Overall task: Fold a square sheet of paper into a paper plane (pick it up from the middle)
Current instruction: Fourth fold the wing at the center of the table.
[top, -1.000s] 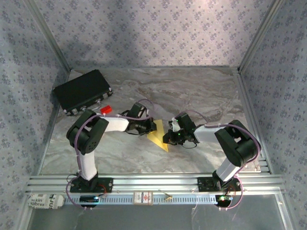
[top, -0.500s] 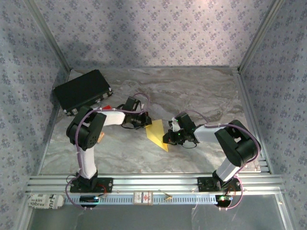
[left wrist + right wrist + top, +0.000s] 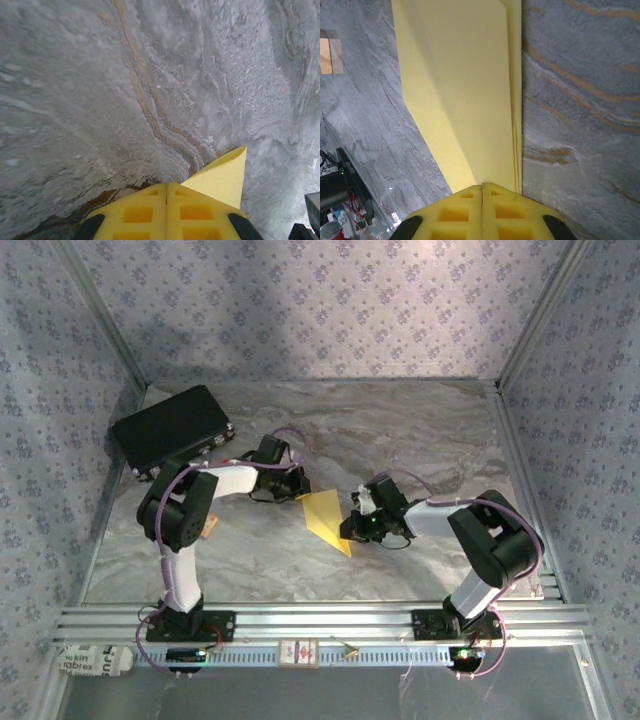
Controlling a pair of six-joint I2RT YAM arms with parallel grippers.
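At the centre of the marble table, the yellow sheet of paper is lying folded. The left gripper is moving, still closed, at its far corner; the right gripper, also closed, is touching its right edge

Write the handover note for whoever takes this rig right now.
Left gripper: shut, nothing seen between its fingers, tips just beside one corner of the folded yellow paper.
Right gripper: shut, tips at the paper's other end; whether it pinches or presses the paper, I cannot tell.
Paper: lies on the marble table between the arms, layers stacked along one edge.
Done: early folds.
Left: remaining folds; not a dart yet.
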